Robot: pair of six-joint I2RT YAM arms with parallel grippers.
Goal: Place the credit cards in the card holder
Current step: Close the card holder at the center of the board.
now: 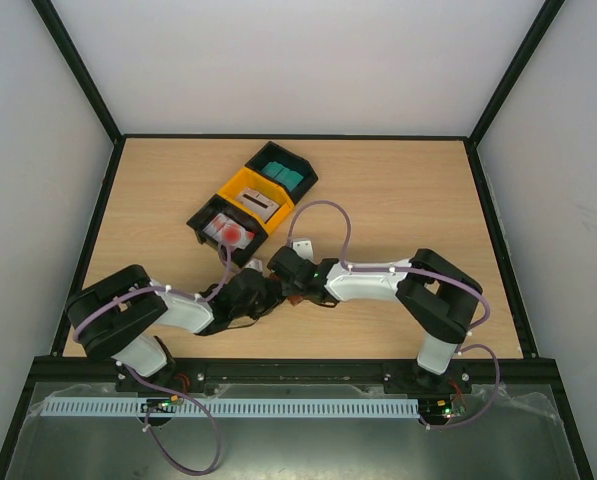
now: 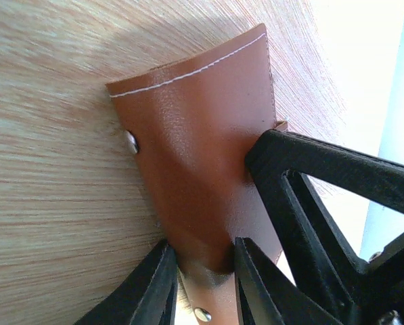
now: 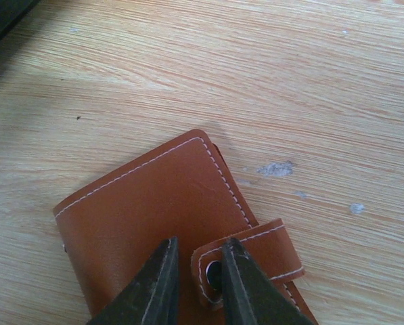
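Note:
The brown card holder (image 3: 141, 210) lies closed on the wooden table, mostly hidden under both grippers in the top view. My left gripper (image 2: 205, 261) is partly open around one bulging edge of the card holder (image 2: 195, 149). My right gripper (image 3: 198, 254) stands slightly open over the snap strap (image 3: 262, 247); the strap's end lies between its fingers, and a gap shows beside one finger. The credit cards sit in bins behind: teal ones (image 1: 283, 172), a grey one (image 1: 261, 202) and white-and-red ones (image 1: 228, 232).
A black bin (image 1: 300, 167), a yellow bin (image 1: 240, 187) and another black bin (image 1: 202, 217) stand in a diagonal row just behind the grippers. Both arms (image 1: 368, 282) meet at the table's middle near the front. Bare wood (image 1: 408, 190) lies to the right.

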